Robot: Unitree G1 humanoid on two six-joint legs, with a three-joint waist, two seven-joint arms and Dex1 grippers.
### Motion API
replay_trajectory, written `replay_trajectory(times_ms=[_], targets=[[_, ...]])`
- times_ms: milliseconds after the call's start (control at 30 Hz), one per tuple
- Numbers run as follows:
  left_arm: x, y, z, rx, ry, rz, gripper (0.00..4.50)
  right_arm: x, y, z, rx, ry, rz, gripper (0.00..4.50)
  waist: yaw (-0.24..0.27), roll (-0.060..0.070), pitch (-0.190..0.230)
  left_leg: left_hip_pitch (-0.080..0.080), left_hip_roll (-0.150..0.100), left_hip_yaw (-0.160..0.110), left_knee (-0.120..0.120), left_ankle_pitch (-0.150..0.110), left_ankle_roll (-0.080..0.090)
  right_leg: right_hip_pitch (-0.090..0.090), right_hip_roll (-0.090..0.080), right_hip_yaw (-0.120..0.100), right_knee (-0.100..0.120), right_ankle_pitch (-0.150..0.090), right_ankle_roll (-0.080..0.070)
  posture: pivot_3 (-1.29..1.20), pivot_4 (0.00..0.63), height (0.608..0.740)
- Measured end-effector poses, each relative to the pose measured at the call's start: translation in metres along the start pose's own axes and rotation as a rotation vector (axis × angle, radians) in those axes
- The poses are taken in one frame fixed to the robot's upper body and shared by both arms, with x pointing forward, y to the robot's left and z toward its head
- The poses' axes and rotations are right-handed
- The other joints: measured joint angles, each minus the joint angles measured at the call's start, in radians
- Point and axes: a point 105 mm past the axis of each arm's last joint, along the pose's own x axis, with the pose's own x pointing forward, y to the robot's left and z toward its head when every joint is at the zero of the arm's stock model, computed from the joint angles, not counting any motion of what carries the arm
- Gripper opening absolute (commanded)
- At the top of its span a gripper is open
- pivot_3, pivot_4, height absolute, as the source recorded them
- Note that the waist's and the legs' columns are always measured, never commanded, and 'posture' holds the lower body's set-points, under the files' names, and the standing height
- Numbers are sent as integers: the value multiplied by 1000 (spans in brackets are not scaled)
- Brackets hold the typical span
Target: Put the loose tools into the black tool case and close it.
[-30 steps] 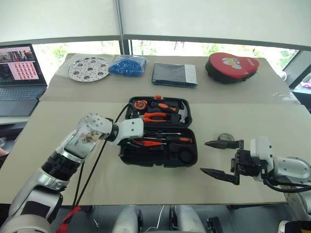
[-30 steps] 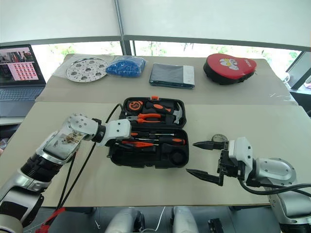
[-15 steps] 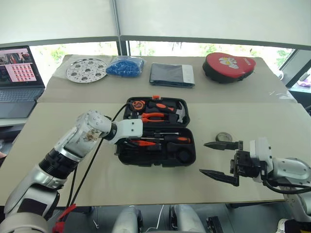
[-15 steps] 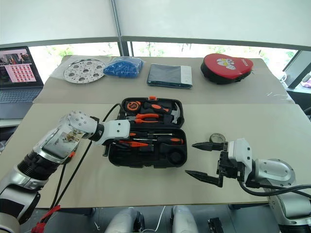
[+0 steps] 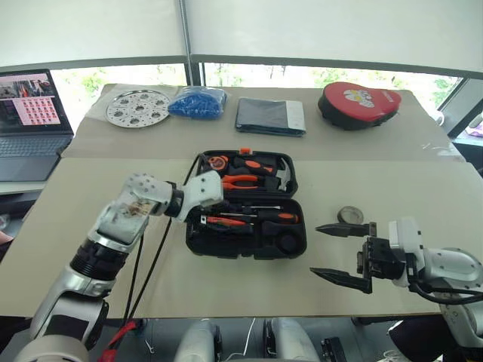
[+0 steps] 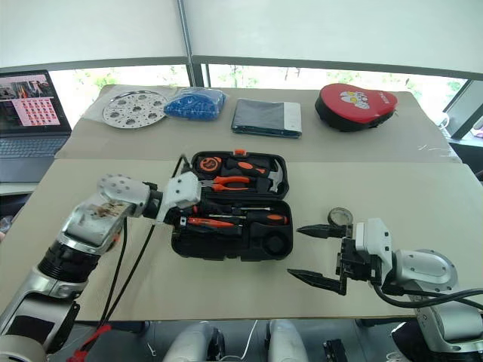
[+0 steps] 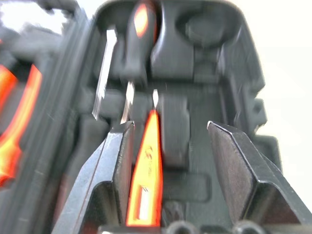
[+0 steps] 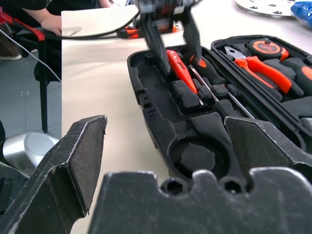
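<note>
Two hands over the counter (image 5: 90, 226), open tool case (image 5: 246, 240) mid-counter, left hand (image 7: 165, 146) unclenched just above the orange tester screwdriver (image 7: 146, 170) in its slot, right hand (image 5: 341, 253) spread wide, empty, tape roll (image 5: 350, 215) beside it.

One black tool case (image 5: 245, 240) lies open on the table, showing two halves. In the far half sit one pair of orange-handled pliers (image 5: 240, 180), one tape measure (image 5: 218, 161) and one hammer (image 5: 281, 176). In the near half lie one slim orange tester screwdriver (image 5: 226, 222) and two screwdrivers with orange-black handles (image 5: 278, 216). One small dark grey tape roll (image 5: 349, 215) rests on the table outside the case. Along the far edge there is one perforated metal plate (image 5: 137, 106), one bag of blue pieces (image 5: 198, 102), one flat dark folder (image 5: 270, 115) and one red rounded pouch (image 5: 359, 104). One laptop (image 5: 30, 123) stands at the left.
</note>
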Motion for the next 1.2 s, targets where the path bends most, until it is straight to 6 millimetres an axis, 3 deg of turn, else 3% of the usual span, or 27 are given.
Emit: replay_trajectory(times_ms=[167, 467, 1000, 1133, 1200], targets=[[-4, 5, -17, -48, -81, 60, 12, 1, 0, 0, 14, -29, -17, 4500, -1, 0, 0, 0, 0, 0, 0, 0, 0, 0, 0, 0, 0, 0, 0, 0, 150, 740], [-2, 7, -59, -150, -94, 133, 12, 3, -2, 0, 21, -51, -42, 4500, 0, 0, 0, 0, 0, 0, 0, 0, 0, 0, 0, 0, 0, 0, 0, 0, 150, 740], [-6, 0, -77, -93, -94, 208, 12, 7, -9, 6, 4, -88, -66, 4500, -4, 7, -6, 16, 1, 0, -3, -4, 6, 15, -3, 0, -1, 0, 0, 0, 150, 740], [-37, -12, -83, -160, -216, 338, 1076, 2, -17, 4, 9, -103, -96, 4500, -10, 6, -5, 14, 3, 1, -3, -4, 6, 12, -3, -1, 0, 0, 0, 0, 150, 740], [-67, -21, -80, -161, -277, 445, 1829, -3, -19, 3, -9, -107, -93, 4500, -12, 6, -5, 14, 4, 1, -3, -4, 5, 12, -4, -1, -1, 0, -1, 0, 150, 740]])
